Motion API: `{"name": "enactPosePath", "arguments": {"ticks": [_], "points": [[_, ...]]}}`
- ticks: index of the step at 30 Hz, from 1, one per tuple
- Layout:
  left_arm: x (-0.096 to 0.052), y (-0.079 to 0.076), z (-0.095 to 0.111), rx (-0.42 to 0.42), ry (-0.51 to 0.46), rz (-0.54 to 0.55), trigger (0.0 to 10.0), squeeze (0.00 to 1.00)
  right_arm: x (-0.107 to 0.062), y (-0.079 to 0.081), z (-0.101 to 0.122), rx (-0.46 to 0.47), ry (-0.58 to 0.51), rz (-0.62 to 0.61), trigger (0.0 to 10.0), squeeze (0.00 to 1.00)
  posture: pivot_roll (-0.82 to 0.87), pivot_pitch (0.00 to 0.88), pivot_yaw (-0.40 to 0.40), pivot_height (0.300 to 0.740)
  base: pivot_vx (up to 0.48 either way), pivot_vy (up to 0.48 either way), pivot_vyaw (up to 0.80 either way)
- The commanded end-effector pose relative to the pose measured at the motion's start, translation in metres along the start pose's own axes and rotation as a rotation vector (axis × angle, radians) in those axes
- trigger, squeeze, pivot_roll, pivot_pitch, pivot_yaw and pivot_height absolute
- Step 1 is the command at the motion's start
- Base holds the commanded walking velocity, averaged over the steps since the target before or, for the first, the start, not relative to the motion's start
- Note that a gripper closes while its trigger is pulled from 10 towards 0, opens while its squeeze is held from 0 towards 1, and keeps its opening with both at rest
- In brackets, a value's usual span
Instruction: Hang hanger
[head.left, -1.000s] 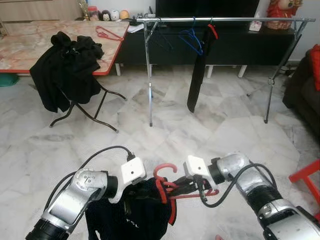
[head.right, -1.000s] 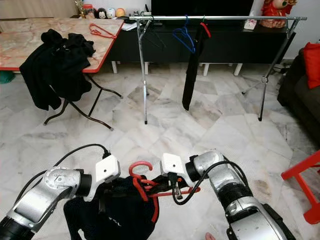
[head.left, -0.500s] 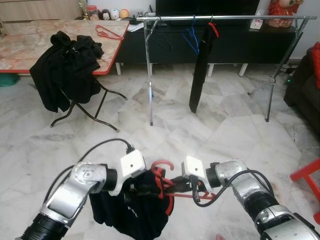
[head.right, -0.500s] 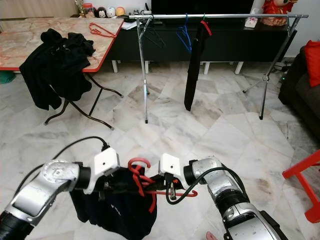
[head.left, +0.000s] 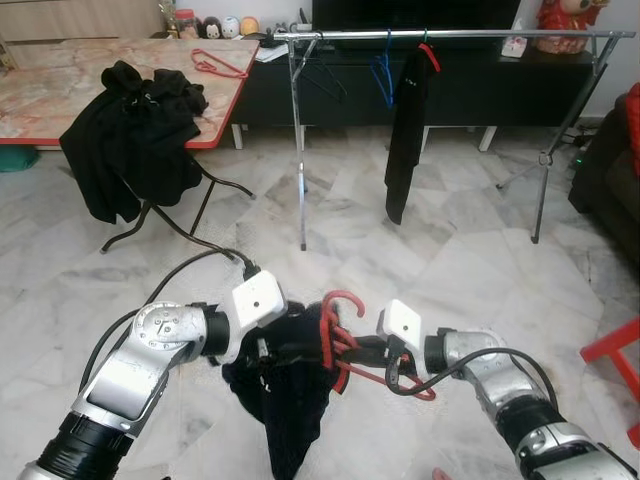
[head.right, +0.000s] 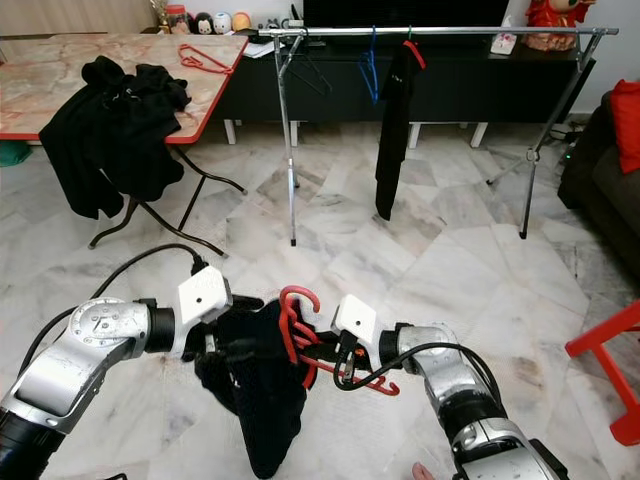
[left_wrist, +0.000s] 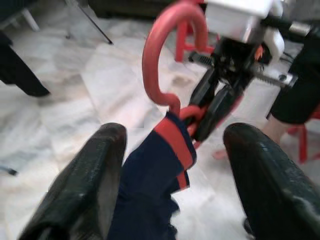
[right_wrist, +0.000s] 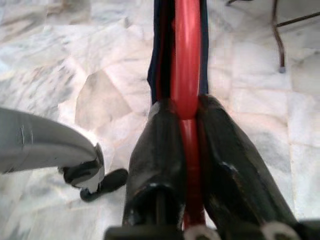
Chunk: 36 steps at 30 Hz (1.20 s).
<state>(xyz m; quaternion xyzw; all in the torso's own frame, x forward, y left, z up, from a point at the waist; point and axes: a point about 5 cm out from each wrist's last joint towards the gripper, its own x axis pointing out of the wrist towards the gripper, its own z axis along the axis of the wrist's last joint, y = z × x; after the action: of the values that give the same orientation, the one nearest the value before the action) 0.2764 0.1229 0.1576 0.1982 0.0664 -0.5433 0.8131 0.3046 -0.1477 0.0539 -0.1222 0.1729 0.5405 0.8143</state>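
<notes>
Left eye view: clothes rack (head.left: 450, 37) stands beyond folding table (head.left: 60, 95), apart.

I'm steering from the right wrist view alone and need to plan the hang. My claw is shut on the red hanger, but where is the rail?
Observer: The clothes rail stands ahead across the marble floor, in front of the black TV cabinet, well away from the red hanger in your right claw.
Operator: Anything on it already?
Observer: A black garment hangs near mid-rail, with a blue hanger just to its left.
Operator: And the left claw?
Observer: The left claw is open, its fingers either side of the dark garment draped on your hanger.
</notes>
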Motion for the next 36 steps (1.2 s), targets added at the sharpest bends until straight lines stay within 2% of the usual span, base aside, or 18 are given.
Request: {"name": "enactPosePath", "arguments": {"ticks": [1,2,3,4,5,12,13,17,20,24,27,31,36], "points": [[-0.001,0.008,0.009,0.053,-0.028,0.074,10.0,1.00,-0.003,-0.009,0.009,0.023,-0.079,-0.102,0.0,0.00,0.02,0.008,-0.026,0.716,0.000,0.000,0.00],[-0.001,0.011,0.008,0.059,-0.032,0.113,10.0,1.00,-0.004,-0.012,0.011,0.029,-0.095,-0.132,0.0,0.00,0.01,0.004,-0.028,0.716,0.000,0.000,0.00],[-0.001,0.018,0.006,0.076,-0.040,0.217,10.0,0.13,-0.007,-0.020,0.017,0.037,-0.144,-0.224,0.0,0.00,0.01,0.000,-0.030,0.716,0.000,0.000,0.00],[-0.001,0.018,0.006,0.076,-0.040,0.217,10.0,0.13,-0.007,-0.020,0.017,0.037,-0.144,-0.224,0.0,0.00,0.01,0.000,-0.030,0.716,0.000,0.000,0.00],[-0.001,0.022,0.003,0.063,-0.048,0.297,10.0,0.00,-0.009,-0.026,0.022,0.067,-0.174,-0.295,0.0,0.00,0.01,0.000,-0.033,0.716,0.000,0.000,0.00],[0.005,0.019,-0.012,-0.005,-0.077,0.499,10.0,0.00,-0.003,-0.029,0.035,0.080,-0.247,-0.335,0.0,0.00,0.01,0.000,-0.050,0.716,0.000,0.000,0.00],[0.006,0.019,-0.016,-0.016,-0.078,0.556,10.0,0.00,-0.001,-0.031,0.040,0.075,-0.265,-0.353,0.0,0.00,0.01,0.000,-0.052,0.716,0.000,0.000,0.00],[0.011,0.020,-0.020,-0.038,-0.075,0.637,10.0,0.00,0.001,-0.035,0.052,0.087,-0.315,-0.368,0.0,0.00,0.01,0.000,-0.061,0.716,0.000,0.000,0.00],[0.019,0.016,-0.021,-0.064,-0.081,0.643,10.0,0.00,0.003,-0.035,0.061,0.088,-0.344,-0.342,0.0,0.00,0.01,0.000,-0.064,0.716,0.000,0.000,0.00],[0.030,0.009,-0.023,-0.058,-0.081,0.621,10.0,0.00,0.006,-0.036,0.066,0.068,-0.339,-0.334,0.0,0.00,0.01,0.000,-0.069,0.716,0.000,0.000,0.00],[0.033,0.013,-0.026,-0.046,-0.059,0.684,10.0,0.00,0.006,-0.039,0.072,0.060,-0.345,-0.332,0.0,0.00,0.01,0.000,-0.070,0.716,0.000,0.000,0.00],[0.034,0.020,-0.027,-0.079,-0.058,0.763,10.0,0.00,0.009,-0.037,0.078,0.054,-0.355,-0.294,0.0,0.00,0.00,0.000,-0.072,0.716,0.000,0.000,0.00],[0.040,0.022,-0.023,-0.084,-0.072,0.781,10.0,0.00,0.012,-0.035,0.080,0.050,-0.359,-0.268,0.0,0.00,0.01,0.000,-0.073,0.716,0.000,0.000,0.00]]}}
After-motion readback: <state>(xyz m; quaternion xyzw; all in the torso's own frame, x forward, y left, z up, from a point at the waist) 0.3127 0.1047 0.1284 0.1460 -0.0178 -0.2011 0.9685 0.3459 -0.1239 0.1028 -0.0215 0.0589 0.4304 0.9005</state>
